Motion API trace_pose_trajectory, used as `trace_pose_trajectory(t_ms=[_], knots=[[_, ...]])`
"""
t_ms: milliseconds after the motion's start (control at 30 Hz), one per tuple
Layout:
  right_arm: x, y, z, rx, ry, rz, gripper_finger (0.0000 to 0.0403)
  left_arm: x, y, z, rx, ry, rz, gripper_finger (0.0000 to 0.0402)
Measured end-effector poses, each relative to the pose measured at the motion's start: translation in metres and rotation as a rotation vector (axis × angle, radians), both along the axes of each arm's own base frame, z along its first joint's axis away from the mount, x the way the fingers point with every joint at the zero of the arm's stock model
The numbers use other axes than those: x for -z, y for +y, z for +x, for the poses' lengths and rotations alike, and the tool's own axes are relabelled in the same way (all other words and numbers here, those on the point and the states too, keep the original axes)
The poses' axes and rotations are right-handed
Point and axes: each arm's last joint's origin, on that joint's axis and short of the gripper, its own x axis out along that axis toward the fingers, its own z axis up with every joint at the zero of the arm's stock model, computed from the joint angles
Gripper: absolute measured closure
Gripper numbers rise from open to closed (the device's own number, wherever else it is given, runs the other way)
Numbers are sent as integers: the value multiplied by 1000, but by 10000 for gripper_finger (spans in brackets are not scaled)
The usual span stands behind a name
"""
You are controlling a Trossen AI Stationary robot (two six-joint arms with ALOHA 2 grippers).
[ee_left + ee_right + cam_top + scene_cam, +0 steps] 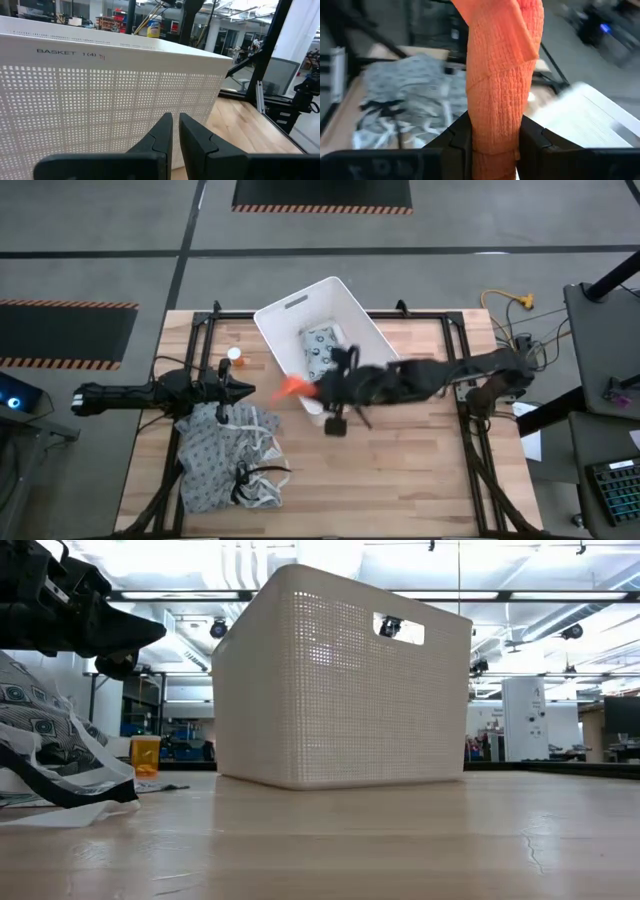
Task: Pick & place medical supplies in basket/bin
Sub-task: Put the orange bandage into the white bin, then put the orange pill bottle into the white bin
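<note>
1. Right gripper [492, 142]: seen closest in the right wrist view, its two dark fingers clenched on an orange bandage roll [502, 75] with a ribbed, crepe-like surface. The roll stands up between the fingers and rises well past them.
2. The same roll [291, 387] is shown from above as an orange blur at the basket's near corner, above the table [400, 470]; the right gripper [318, 392] is reached across from the right side. None of this is visible in the low view.
3. Left gripper [175, 127]: fingers brought nearly together with a thin gap, nothing between them. It is placed left of the basket, over the cloth, as the high view [240, 388] shows.
4. Patterned grey cloth [228, 455]: heaped on the table's left front; also seen at the left edge of the low view [45, 755].
5. Basket [330, 305]: white, perforated, set at an angle at the table's far middle. Only the left wrist view shows its label, "BASKET 1(4)" [67, 52].
6. Dotted packet [322, 348]: lying inside the basket, visible from above only.
7. White-capped orange bottle [234, 356]: standing on the table just left of the basket.
</note>
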Motion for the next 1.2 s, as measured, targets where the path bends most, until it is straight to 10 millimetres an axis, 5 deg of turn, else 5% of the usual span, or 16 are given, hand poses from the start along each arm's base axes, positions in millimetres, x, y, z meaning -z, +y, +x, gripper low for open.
trace_pose_trajectory(t_ms=[233,500,633,867,1200], knots=[[6,-55,-22,209,185,108,274,0,0,0,0,0,0,387],[11,-77,-26,281,240,173,141,0,0,0,0,-1,0,387],[-4,-79,-34,262,186,130,111,0,0,0,0,-1,0,387],[-38,-59,-72,-134,-148,132,152,0,0,0,0,-1,0,387],[13,-57,-174,-223,-311,270,250,0,0,0,0,-1,0,387]])
